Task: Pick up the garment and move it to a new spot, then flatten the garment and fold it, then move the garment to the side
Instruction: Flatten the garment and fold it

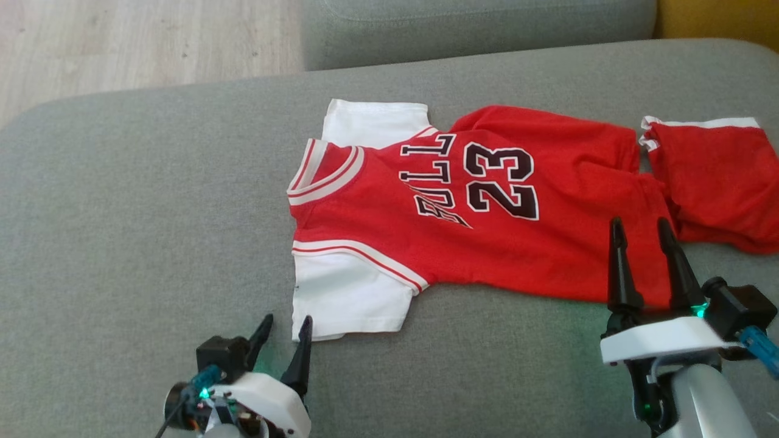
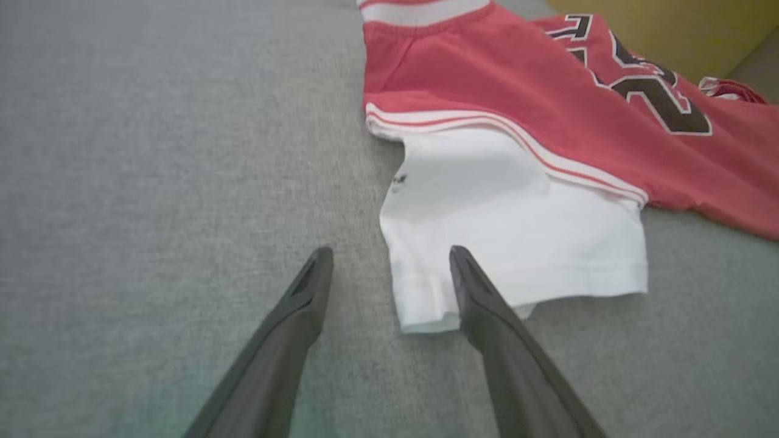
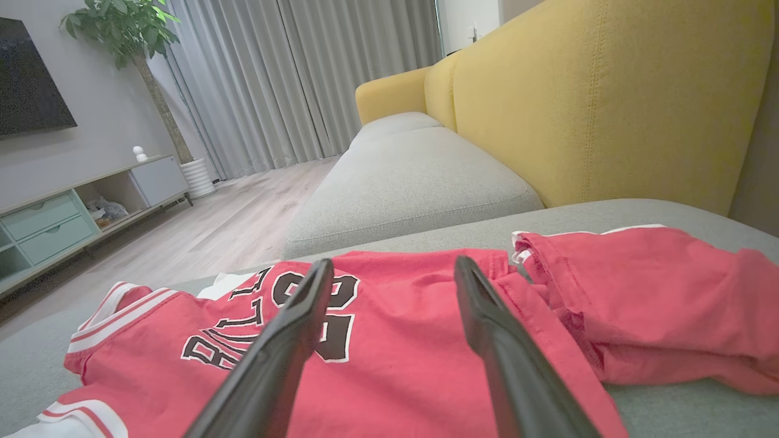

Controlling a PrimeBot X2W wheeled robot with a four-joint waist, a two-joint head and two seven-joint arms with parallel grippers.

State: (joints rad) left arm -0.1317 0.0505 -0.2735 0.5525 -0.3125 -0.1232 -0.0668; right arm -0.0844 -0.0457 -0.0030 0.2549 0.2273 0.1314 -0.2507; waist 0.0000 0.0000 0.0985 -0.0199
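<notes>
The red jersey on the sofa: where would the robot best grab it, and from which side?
Probably by its near edge, coming in from the robot's own side. The jersey lies flat on the cushion, so only its edges offer a lip to pinch. The left hand is open at the white sleeve hem; the right hand is open over the near bottom corner.

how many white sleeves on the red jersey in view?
2. The near white fabric sleeve lies just ahead of the left claw; the far white fabric sleeve sits at the opposite side of the red number-23 jersey, partly tucked under it.
</notes>
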